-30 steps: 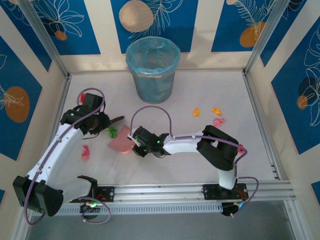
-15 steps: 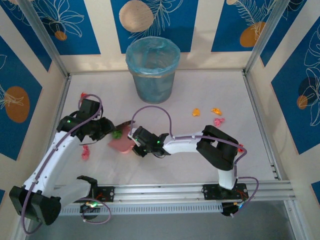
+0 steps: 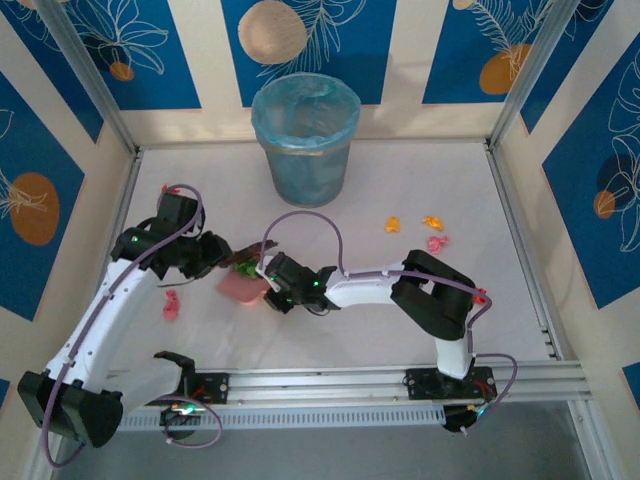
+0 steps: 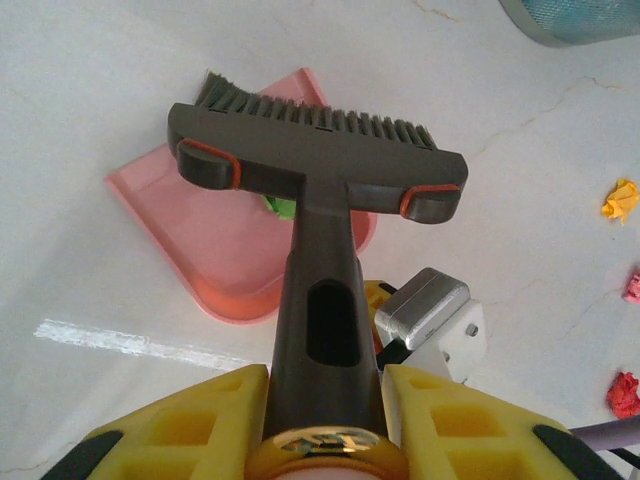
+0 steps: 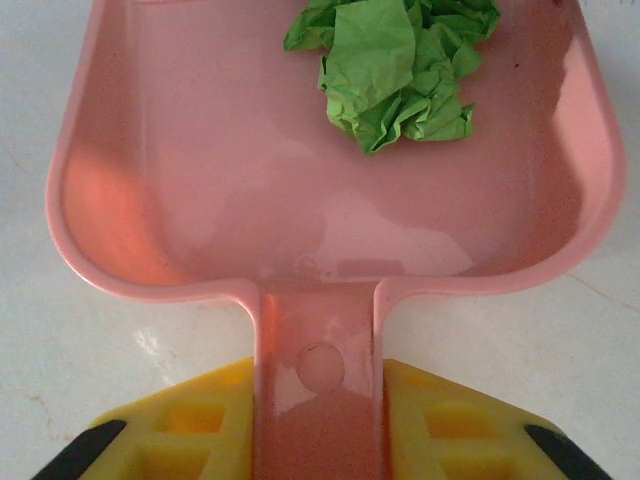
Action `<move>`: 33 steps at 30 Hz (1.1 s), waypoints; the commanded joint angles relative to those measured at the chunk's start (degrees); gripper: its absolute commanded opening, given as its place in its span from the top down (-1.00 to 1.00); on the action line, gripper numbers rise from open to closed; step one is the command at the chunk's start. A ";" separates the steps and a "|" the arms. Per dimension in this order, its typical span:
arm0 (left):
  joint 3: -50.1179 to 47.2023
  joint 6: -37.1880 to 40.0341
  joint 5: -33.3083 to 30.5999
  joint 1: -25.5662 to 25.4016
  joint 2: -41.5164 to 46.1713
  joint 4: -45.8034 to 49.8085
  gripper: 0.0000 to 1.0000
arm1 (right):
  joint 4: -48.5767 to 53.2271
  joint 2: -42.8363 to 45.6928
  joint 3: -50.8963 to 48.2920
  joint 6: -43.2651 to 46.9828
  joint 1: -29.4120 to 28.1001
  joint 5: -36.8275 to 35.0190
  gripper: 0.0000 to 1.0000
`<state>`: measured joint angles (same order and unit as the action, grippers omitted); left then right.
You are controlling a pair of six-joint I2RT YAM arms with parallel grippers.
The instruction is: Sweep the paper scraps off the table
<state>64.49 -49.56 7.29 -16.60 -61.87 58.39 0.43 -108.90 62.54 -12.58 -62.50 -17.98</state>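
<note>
Left gripper (image 4: 325,405) jaws pinching brush (image 4: 315,160) handle, bristles over dustpan (image 5: 190,190) mouth. Right gripper (image 5: 318,420) jaws clamped on dustpan handle. Green scrap (image 5: 400,70) inside dustpan, mid-table. Orange and pink paper scraps (image 3: 434,243) toward table (image 3: 420,160) right edge; pink scrap (image 3: 171,304) near left edge

Your left arm (image 3: 103,303) white shell with black joint housings, your right arm (image 3: 362,289) the same build, lilac cables (image 3: 300,217) looping off both, small green lights (image 3: 133,240) near your wrists, black base blocks (image 3: 448,383), yellow fingers (image 4: 190,425) with square cut-out pockets, black outer sides.
</note>
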 commanded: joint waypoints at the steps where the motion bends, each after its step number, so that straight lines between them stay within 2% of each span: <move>1: 3.81 0.62 -1.72 0.43 0.23 2.31 1.00 | 3.73 -2.19 -0.49 -1.41 0.57 0.30 1.00; 8: 7.15 1.94 -11.17 0.43 3.63 2.80 1.00 | 3.58 -2.19 -0.58 -1.49 0.91 0.22 1.00; 13: 8.41 3.17 -21.86 0.61 5.66 -0.32 1.00 | 3.78 -2.20 -0.58 -1.41 0.89 0.36 1.00; 18: 7.47 7.43 -33.50 2.12 3.15 -6.46 1.00 | 4.02 -2.28 -0.49 -1.40 1.20 0.86 1.00; 23: 7.19 9.42 -34.91 4.83 -2.26 -13.30 1.00 | 5.22 -2.85 0.55 -1.91 1.24 1.58 1.00; 27: 8.56 10.14 -34.61 6.55 -6.67 -14.94 1.00 | 5.48 -2.69 0.61 -2.05 1.33 2.17 1.00; 33: 6.74 11.08 -34.27 7.88 -8.76 -17.03 1.00 | 5.77 -2.24 0.32 -2.05 1.67 1.66 1.00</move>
<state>71.18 -40.01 -25.15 -9.63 -70.96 45.23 0.69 -109.40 63.33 -13.19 -61.52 -17.08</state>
